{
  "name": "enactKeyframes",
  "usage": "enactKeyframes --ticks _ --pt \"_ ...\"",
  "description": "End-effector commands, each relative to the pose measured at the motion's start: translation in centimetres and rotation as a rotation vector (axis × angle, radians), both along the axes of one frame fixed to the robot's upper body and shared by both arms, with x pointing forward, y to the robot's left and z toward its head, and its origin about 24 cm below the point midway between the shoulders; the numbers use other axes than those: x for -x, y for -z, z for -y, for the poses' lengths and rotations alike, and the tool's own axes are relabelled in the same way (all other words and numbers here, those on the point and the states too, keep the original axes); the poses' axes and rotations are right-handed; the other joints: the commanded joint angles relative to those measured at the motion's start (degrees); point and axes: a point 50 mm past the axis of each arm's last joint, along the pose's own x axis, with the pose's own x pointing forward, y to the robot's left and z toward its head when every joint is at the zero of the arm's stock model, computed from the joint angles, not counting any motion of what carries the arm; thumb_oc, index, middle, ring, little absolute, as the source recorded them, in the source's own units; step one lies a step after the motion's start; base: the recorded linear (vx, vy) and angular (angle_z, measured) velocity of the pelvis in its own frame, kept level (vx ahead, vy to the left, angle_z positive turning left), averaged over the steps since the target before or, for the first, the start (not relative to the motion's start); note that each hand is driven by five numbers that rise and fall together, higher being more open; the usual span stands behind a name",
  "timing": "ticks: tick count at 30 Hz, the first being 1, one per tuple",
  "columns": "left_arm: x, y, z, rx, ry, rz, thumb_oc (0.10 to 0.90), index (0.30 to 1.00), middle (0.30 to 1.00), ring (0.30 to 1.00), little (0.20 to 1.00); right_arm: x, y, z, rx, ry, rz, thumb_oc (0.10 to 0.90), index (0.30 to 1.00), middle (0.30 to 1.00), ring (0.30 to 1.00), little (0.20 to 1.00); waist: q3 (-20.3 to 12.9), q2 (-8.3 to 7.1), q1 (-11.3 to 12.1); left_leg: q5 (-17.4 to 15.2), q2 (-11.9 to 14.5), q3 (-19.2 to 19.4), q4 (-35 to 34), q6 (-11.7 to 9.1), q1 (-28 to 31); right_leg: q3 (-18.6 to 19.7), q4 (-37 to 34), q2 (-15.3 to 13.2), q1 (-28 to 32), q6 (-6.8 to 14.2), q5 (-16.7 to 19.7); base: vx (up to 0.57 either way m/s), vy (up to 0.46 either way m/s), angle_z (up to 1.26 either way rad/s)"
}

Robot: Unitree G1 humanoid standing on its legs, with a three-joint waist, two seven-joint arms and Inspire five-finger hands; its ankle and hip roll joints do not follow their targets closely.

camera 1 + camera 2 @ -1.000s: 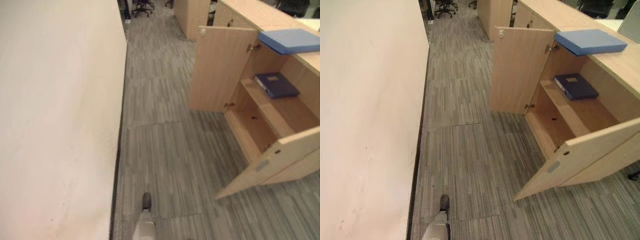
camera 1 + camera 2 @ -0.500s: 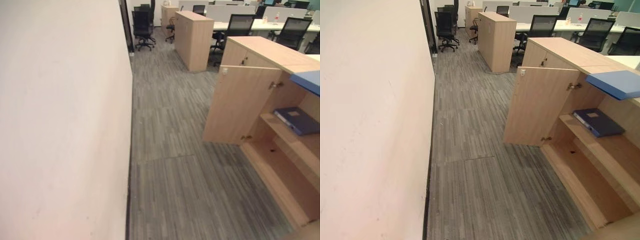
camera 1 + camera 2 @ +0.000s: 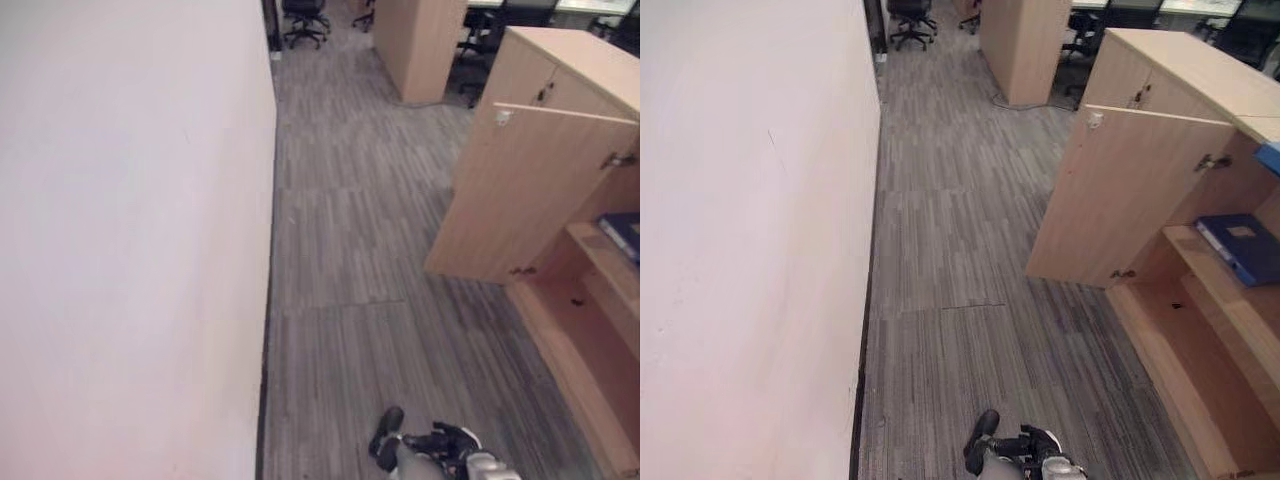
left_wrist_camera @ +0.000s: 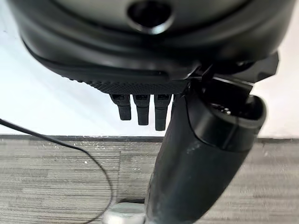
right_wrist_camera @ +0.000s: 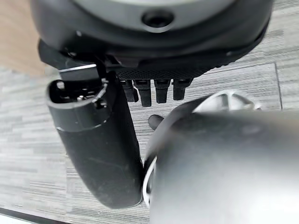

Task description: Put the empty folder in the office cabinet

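The wooden office cabinet (image 3: pixel 1145 200) stands at the right with its door swung open toward me. A dark blue folder (image 3: pixel 1240 247) lies flat on its middle shelf (image 3: pixel 1225 305). A corner of a light blue folder (image 3: pixel 1270 158) lies on the cabinet's top at the view's right edge. My left hand (image 4: pixel 140 109) hangs over the grey carpet by the wall, open and holding nothing. My right hand (image 5: pixel 156 91) also hangs over the carpet with straight fingers and nothing in it. Neither hand is near the cabinet.
A long pale wall (image 3: pixel 120 240) runs along my left. Grey carpet (image 3: pixel 350 260) stretches between the wall and the cabinet. A second wooden cabinet (image 3: pixel 425 45) and black office chairs (image 3: pixel 305 15) stand farther back.
The camera has swung: it lifted toward the room, then dipped again, and the cabinet now sits farther right. Nothing in the scene itself has moved.
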Motion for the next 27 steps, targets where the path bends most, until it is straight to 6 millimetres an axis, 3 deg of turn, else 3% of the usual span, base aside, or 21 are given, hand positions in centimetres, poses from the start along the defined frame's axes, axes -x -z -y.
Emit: enactKeyframes --ticks 1,5,6,7,11,13,14,15,16,17,18,19,20,21,25,26,27 --pt "0.2 -0.3 -1.2 -0.04 0.002 -0.022 0.8 0.9 0.9 0.9 0.9 2.7 0.3 2.9 0.092 0.049 -0.098 0.8 0.9 0.9 0.9 0.9 -0.5 -0.73 0.2 -2.4 6.6 -0.1 0.2 -3.3 -1.5 3.6 -8.2 0.7 5.8 6.3 5.1 0.36 -0.204 0.05" --pt "-2.3 -0.3 -0.9 -0.043 0.041 0.044 0.8 0.9 0.9 0.9 0.9 2.1 -0.2 3.9 0.12 0.088 -0.071 0.8 0.9 0.9 0.9 0.9 0.7 0.18 -0.7 -2.8 8.1 0.1 1.1 -3.3 -3.4 4.5 -3.1 -0.2 1.6 5.5 3.5 0.06 -0.048 -0.14" --pt "-4.6 -0.5 -0.9 -0.053 0.058 0.119 0.8 0.9 0.9 0.9 0.9 1.2 -0.7 4.4 0.137 0.106 -0.039 0.8 0.9 0.9 0.9 0.9 2.4 1.51 -1.3 -3.7 9.4 0.0 1.5 -3.4 -4.1 6.4 1.3 -0.3 -0.8 5.9 1.3 0.04 -0.012 -0.21" --pt "-5.8 -0.7 -0.8 -0.056 0.069 0.153 0.8 0.9 0.9 0.9 0.9 0.9 -0.8 4.6 0.141 0.116 -0.029 0.8 0.9 0.9 0.9 0.9 3.0 1.81 -1.5 -4.2 9.5 0.3 1.7 -3.7 -4.5 7.0 3.7 -1.1 -2.5 5.6 0.0 0.08 -0.035 -0.24" --pt "-7.0 -1.0 -1.0 -0.068 0.082 0.193 0.8 0.9 0.9 0.9 0.9 1.7 -0.6 4.8 0.131 0.153 -0.045 0.8 0.9 0.9 0.9 0.9 3.3 1.61 -2.4 -5.9 10.9 1.1 5.7 -4.7 -4.6 8.2 5.7 -1.3 -1.8 3.9 -3.4 0.13 -0.119 -0.16" --pt "-7.2 -1.0 -1.0 -0.06 0.06 0.211 0.8 0.9 0.9 0.9 0.9 2.9 -0.2 4.6 0.122 0.171 -0.079 0.8 0.9 0.9 0.9 0.9 3.4 0.72 -2.8 0.1 12.9 2.5 19.3 -6.9 -8.8 8.9 0.9 2.2 3.8 2.2 -5.2 0.17 -0.255 0.04" --pt "-7.2 -1.0 -1.1 -0.06 0.06 0.211 0.8 0.9 0.9 0.9 0.9 2.9 -0.2 4.6 0.121 0.171 -0.079 0.8 0.9 0.9 0.9 0.9 3.4 0.76 -2.8 -0.1 13.0 2.4 19.8 -7.0 -9.1 8.8 0.6 2.4 3.9 2.1 -5.1 0.15 -0.258 -0.44" --pt "-7.2 -1.0 -0.9 -0.054 0.049 0.219 0.8 0.9 0.9 0.9 0.9 3.9 0.1 4.7 0.125 0.185 -0.108 0.8 0.9 0.9 0.9 0.9 4.0 -0.12 -2.3 3.9 13.3 2.6 30.6 -7.5 -13.5 9.0 -1.9 3.8 6.9 0.3 -6.1 0.1 -0.177 -0.55" --pt "-7.2 -1.0 -1.0 -0.055 0.049 0.219 0.8 0.9 0.9 0.9 0.9 3.9 0.1 4.7 0.125 0.185 -0.107 0.8 0.9 0.9 0.9 0.9 4.0 -0.06 -2.4 3.8 13.4 2.5 30.9 -7.6 -13.7 8.9 -1.9 4.0 6.8 0.3 -6.1 0.16 -0.224 -0.61" --pt "-7.2 -1.0 -0.8 -0.051 0.043 0.223 0.8 0.9 0.9 0.9 0.9 4.4 0.1 5.0 0.13 0.198 -0.119 0.8 0.9 0.9 0.9 0.9 4.2 -0.26 -2.1 4.7 13.8 2.9 34.6 -7.4 -16.2 9.5 -2.9 4.4 8.1 -0.3 -6.7 0.18 -0.089 -0.52" --pt "-6.7 -0.9 -0.7 -0.048 0.037 0.212 0.8 0.9 0.9 0.9 0.9 5.0 0.1 5.3 0.138 0.211 -0.136 0.8 0.9 0.9 0.9 0.9 4.5 -0.78 -1.6 3.6 14.0 3.9 37.4 -6.3 -20.5 11.1 -4.4 4.1 10.8 -0.7 -7.8 0.17 -0.068 -0.64" --pt "-6.5 -0.8 -0.6 -0.046 0.04 0.208 0.8 0.9 0.9 0.9 0.9 5.2 0.1 5.5 0.141 0.214 -0.139 0.8 0.9 0.9 0.9 0.9 4.6 -1.71 -1.4 4.1 13.3 4.7 37.2 -5.0 -23.7 11.6 -5.3 2.8 11.2 -1.0 -7.0 0.26 -0.005 -0.72" --pt "-6.1 -0.8 -0.6 -0.047 0.037 0.197 0.8 0.9 0.9 0.9 0.9 5.5 0.2 5.4 0.139 0.212 -0.148 0.8 0.9 0.9 0.9 0.9 4.6 -1.34 -0.9 2.1 13.8 3.8 36.0 -5.5 -25.0 13.3 -5.3 3.4 12.5 -0.3 -8.3 0.12 0.077 -0.7" --pt "-5.8 -0.7 -0.7 -0.047 0.039 0.188 0.8 0.9 0.9 0.9 0.9 5.6 0.2 5.5 0.14 0.21 -0.153 0.8 0.9 0.9 0.9 0.9 4.8 -1.88 -0.6 3.4 13.1 4.3 32.7 -4.6 -26.6 13.9 -6.0 2.4 12.8 -0.3 -7.2 0.2 0.105 -0.55" --pt "-5.1 -0.6 -0.8 -0.049 0.04 0.17 0.8 0.9 0.9 0.9 0.9 6.0 0.2 5.6 0.144 0.202 -0.164 0.8 0.9 0.9 0.9 0.9 5.1 -1.8 0.5 4.8 13.1 2.5 26.0 -5.0 -28.8 16.4 -6.8 2.6 14.5 0.5 -7.5 0.15 0.103 -0.8" --pt "-4.6 -0.6 -0.8 -0.049 0.037 0.155 0.8 0.9 0.9 0.9 0.9 6.3 0.3 5.5 0.142 0.198 -0.167 0.8 0.9 0.9 0.9 0.9 5.3 -0.44 1.8 12.3 14.1 -2.3 14.4 -6.9 -29.8 18.9 -7.7 4.2 16.8 1.1 -8.2 0.48 0.244 -0.44" --pt "-4.2 -0.5 -0.9 -0.051 0.028 0.139 0.8 0.9 0.9 0.9 0.9 6.4 0.3 5.5 0.146 0.192 -0.168 0.8 0.9 0.9 0.9 0.9 5.4 0.48 3.0 17.1 14.5 -7.2 6.3 -7.9 -31.7 22.2 -8.0 5.2 18.7 1.4 -9.1 0.58 0.285 -0.13"
